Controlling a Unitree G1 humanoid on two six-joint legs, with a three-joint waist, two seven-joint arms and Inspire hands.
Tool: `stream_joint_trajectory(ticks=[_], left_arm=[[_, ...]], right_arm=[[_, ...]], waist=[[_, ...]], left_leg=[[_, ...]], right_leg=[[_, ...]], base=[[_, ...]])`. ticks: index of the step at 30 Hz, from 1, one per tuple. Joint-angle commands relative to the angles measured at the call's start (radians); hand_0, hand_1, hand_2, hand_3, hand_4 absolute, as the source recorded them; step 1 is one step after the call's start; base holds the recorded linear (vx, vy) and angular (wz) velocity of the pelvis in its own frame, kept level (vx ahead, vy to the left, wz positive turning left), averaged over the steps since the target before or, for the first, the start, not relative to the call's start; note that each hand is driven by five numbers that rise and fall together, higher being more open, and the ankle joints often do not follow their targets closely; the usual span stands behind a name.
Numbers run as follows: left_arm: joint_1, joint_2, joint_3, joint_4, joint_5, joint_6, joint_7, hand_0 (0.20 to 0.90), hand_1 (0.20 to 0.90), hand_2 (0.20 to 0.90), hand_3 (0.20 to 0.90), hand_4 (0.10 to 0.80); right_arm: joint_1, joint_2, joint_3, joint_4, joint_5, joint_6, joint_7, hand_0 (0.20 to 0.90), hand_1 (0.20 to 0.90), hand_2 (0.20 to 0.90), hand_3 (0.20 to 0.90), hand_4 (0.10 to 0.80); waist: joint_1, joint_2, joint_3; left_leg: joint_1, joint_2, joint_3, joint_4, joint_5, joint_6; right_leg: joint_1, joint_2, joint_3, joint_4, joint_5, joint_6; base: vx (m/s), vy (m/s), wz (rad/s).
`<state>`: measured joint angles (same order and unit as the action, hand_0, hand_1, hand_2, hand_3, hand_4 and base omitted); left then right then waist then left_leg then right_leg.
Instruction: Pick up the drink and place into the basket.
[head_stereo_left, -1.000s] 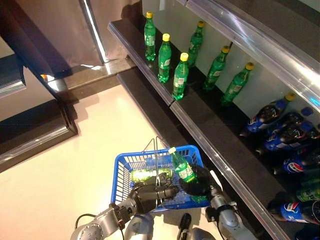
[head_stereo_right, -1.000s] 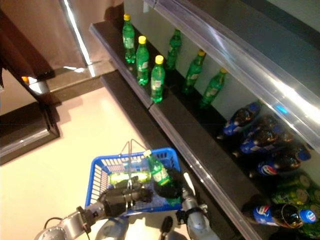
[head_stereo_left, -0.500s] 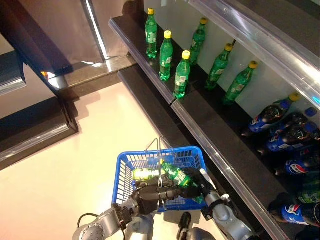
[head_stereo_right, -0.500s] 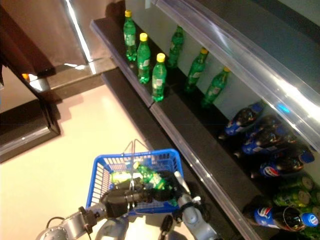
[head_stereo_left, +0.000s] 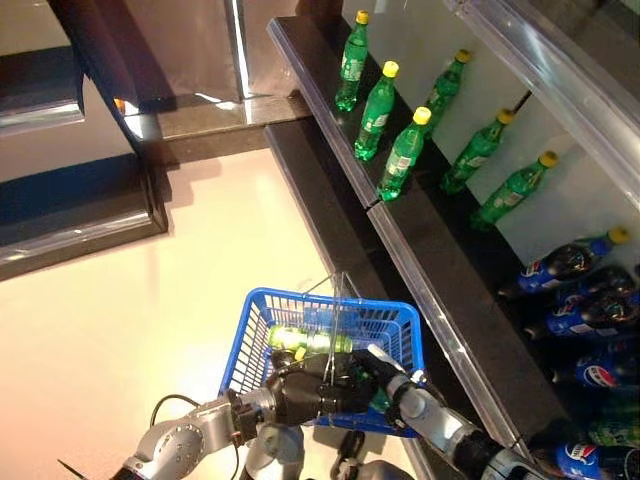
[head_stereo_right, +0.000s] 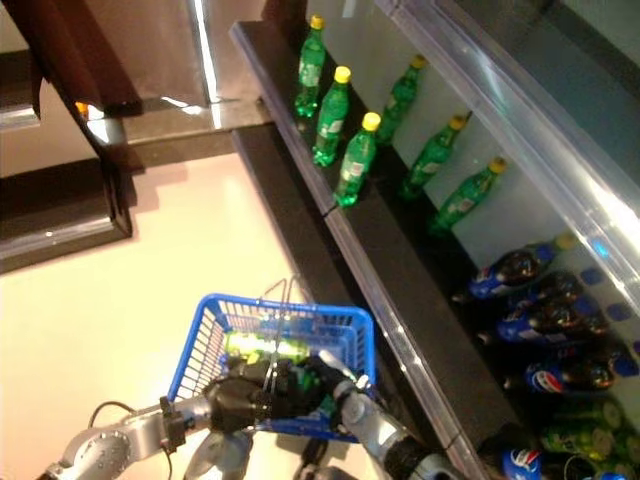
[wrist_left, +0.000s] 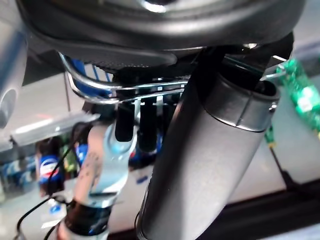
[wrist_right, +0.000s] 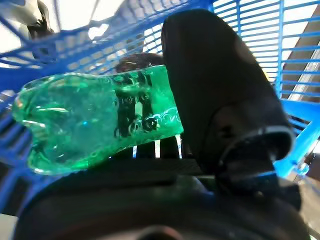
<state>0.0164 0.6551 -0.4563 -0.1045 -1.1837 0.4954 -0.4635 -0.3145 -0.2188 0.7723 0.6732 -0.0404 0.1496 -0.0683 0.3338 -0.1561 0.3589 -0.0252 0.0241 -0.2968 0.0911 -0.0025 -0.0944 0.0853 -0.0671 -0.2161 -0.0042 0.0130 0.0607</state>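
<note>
The blue basket (head_stereo_left: 404, 327) hangs in front of me, held up by its thin wire handles (head_stereo_left: 335, 300). My left hand (head_stereo_left: 300, 392) is shut on those handles; they also show in the left wrist view (wrist_left: 120, 90). My right hand (head_stereo_left: 375, 375) is down inside the basket, its fingers and thumb (wrist_right: 215, 95) curled round a green bottle (wrist_right: 95, 117). Another green bottle (head_stereo_left: 305, 340) lies on the basket's floor.
A dark shelf (head_stereo_left: 330, 90) runs along my right with upright green bottles (head_stereo_left: 378, 98) on it. Lower down lie dark bottles with blue labels (head_stereo_left: 575, 300). A dark cabinet (head_stereo_left: 70, 215) stands at the far left across the pale floor (head_stereo_left: 130, 310).
My right hand has gone lower into the basket with the green bottle, which now lies flatter. The camera has shifted, so the shelf and basket sit further right.
</note>
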Motion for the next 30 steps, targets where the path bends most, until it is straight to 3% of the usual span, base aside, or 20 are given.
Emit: stream_joint_trajectory(ticks=[1,10,14,20,30], left_arm=[[-0.177,-0.214,-0.118,-0.525,-0.298,-0.053,-0.324,0.300,0.300,0.300,0.200,0.100],[-0.264,-0.297,-0.229,-0.559,-0.389,-0.077,-0.267,0.300,0.300,0.300,0.200,0.100],[-0.306,-0.321,-0.250,-0.581,-0.418,-0.092,-0.224,0.300,0.300,0.300,0.200,0.100],[-0.325,-0.335,-0.274,-0.601,-0.421,-0.106,-0.203,0.300,0.300,0.300,0.200,0.100],[-0.345,-0.351,-0.287,-0.608,-0.388,-0.104,-0.218,0.300,0.300,0.300,0.200,0.100]], right_arm=[[-0.134,0.063,0.060,-0.016,-0.001,-0.074,0.017,0.300,0.300,0.300,0.200,0.100],[-0.219,0.202,0.079,0.120,0.089,-0.050,0.060,0.300,0.300,0.300,0.200,0.100],[-0.210,0.252,0.084,0.243,0.150,-0.019,0.173,0.300,0.300,0.300,0.200,0.100],[-0.192,0.292,0.083,0.387,0.179,-0.028,0.234,0.300,0.300,0.300,0.200,0.100],[-0.185,0.308,0.057,0.529,0.075,0.085,0.405,0.300,0.300,0.300,0.200,0.100]], waist=[[0.010,0.024,-0.118],[0.021,-0.006,-0.141],[0.027,-0.006,-0.138],[0.041,-0.001,-0.131],[0.050,0.004,-0.110]], left_leg=[[0.003,-0.050,0.000,-0.101,0.071,0.127],[0.026,-0.044,-0.009,-0.105,0.066,0.127],[0.027,-0.043,-0.011,-0.102,0.066,0.124],[0.027,-0.043,-0.019,-0.102,0.067,0.122],[0.011,-0.047,-0.026,-0.104,0.075,0.118]], right_leg=[[-0.024,0.050,-0.024,0.114,-0.019,0.013],[-0.004,0.063,-0.015,0.111,-0.009,0.017],[0.001,0.063,-0.018,0.113,-0.004,0.021],[0.008,0.062,-0.030,0.109,0.003,0.026],[0.006,0.060,-0.046,0.099,0.013,0.025]], base=[[0.083,-0.087,0.00],[0.077,-0.037,0.02],[0.044,0.004,-0.01],[0.006,0.000,0.00],[-0.003,0.002,0.00]])
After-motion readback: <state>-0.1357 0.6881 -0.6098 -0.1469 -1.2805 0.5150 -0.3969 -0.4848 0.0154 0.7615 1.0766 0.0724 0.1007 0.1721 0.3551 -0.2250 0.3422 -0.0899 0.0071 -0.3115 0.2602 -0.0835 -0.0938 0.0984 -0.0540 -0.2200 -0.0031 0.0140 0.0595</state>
